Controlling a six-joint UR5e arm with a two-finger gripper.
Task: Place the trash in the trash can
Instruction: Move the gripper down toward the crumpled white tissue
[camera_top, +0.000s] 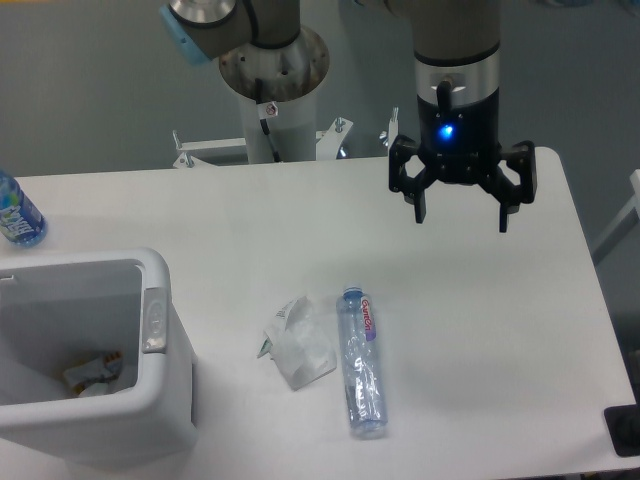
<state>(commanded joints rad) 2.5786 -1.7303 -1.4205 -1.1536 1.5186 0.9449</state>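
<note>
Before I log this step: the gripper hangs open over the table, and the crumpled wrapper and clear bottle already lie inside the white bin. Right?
Not quite. The camera view shows the crumpled wrapper and the clear bottle lying on the table, right of the white bin, not inside it. The rest holds: the gripper hangs above the table with its jaws open.

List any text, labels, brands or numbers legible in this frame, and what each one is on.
None can be read with confidence.
Clear crinkled plastic bottle: red-purple label near the blue cap carries white lettering, too small and blurred to read.
Blue-tinted bottle at the table's left edge: blue label with print, blurred.
Crumpled white wrapper: no readable print.
White plastic bin: grey latch, no text visible.
</note>
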